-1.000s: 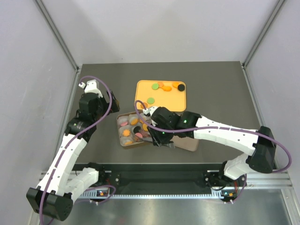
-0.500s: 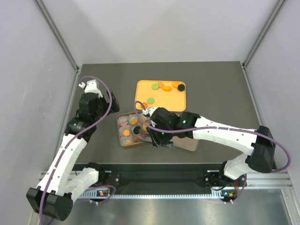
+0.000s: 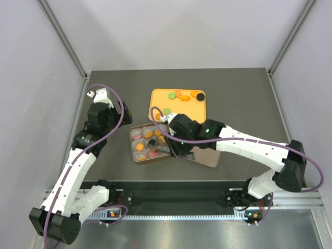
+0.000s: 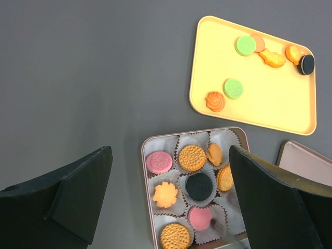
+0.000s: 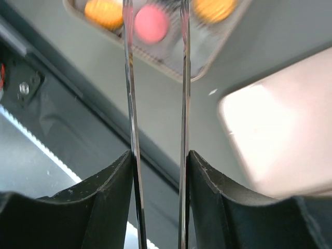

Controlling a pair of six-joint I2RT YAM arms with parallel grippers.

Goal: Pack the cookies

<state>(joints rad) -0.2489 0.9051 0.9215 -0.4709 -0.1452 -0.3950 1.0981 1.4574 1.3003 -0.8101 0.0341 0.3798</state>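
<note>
Cookies (image 4: 192,157) round and ridged, frilled paper cups (image 4: 228,140), glossy yellow tray (image 4: 270,98)

Tin (image 3: 131,140) on the table (image 3: 244,98), with all else placed from it.
In the tin's paper cups (image 4: 224,141) sit cookies (image 4: 192,157); behind the tin, slightly right, the tray (image 3: 181,111) carries loose cookies (image 4: 233,88); the lid (image 3: 207,157) lies just right.

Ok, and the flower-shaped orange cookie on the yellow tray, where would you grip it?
Probably from straight above, pinching opposite edges of the flower-shaped orange cookie: it lies flat, so only its rim is grippable. Stay clear of the green cookie just beside it.
</note>
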